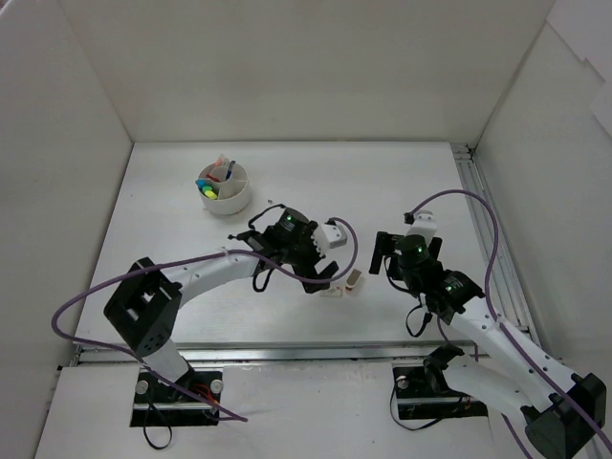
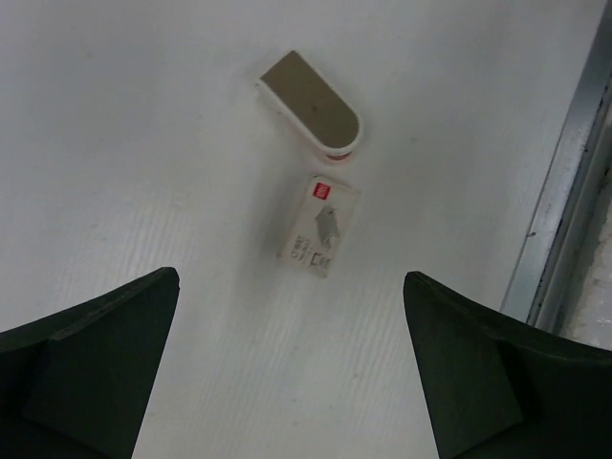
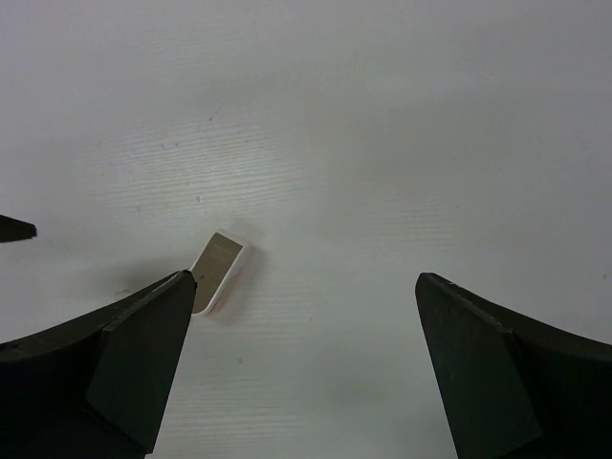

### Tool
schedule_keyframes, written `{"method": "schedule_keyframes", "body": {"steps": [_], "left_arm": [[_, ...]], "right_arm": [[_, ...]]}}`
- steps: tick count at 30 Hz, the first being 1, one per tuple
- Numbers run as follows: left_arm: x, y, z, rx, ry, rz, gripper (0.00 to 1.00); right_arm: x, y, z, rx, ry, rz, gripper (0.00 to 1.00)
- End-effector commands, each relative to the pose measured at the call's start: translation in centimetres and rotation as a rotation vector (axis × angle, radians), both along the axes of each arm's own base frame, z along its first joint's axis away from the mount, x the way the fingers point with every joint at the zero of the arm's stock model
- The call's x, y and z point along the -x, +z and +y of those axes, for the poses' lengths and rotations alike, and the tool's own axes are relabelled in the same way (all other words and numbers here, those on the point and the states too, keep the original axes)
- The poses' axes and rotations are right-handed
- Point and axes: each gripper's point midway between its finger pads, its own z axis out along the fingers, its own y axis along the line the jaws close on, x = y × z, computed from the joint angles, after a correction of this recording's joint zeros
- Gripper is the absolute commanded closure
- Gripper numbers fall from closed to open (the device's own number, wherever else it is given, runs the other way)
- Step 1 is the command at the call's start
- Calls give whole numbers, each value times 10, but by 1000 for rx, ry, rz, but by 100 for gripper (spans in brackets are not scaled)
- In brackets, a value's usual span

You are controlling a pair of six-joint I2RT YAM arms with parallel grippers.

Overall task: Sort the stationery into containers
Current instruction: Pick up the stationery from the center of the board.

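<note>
Two small erasers lie on the white table between the arms. The beige-topped eraser (image 1: 354, 279) also shows in the left wrist view (image 2: 313, 103) and the right wrist view (image 3: 216, 269). The white printed eraser (image 1: 332, 293) lies just beside it, and it shows in the left wrist view (image 2: 320, 226). My left gripper (image 1: 321, 274) is open and empty, just above and short of the erasers (image 2: 292, 382). My right gripper (image 1: 386, 256) is open and empty, right of the erasers (image 3: 304, 368). The round white pot (image 1: 224, 186) at the back left holds pens and markers.
White walls enclose the table on three sides. A metal rail (image 1: 490, 239) runs along the right edge, and it shows in the left wrist view (image 2: 564, 182). Purple cables loop from both arms.
</note>
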Motion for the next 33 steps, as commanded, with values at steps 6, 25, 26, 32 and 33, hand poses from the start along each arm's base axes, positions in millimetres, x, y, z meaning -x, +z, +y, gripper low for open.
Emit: {"method": "schedule_keyframes", "body": {"steps": [6,25,26,32,33], "left_arm": [[7,-10,-47,-3,-98,8,0],[20,-70,-51,-221,-24,38,29],[17,-73,-47,-244,-5,29,37],[12,-74,-46,-269,28,3,60],[11,-73,-46,-270,34,0,62]], "right_arm": [[4,7,-14,-12,-65,-6,2],[12,12,-27,-20,-102,-33,2],[12,12,-26,-23,-96,-34,2],[12,15,-28,-23,-103,-46,2],[12,16,-28,-21,-100,-47,2]]}}
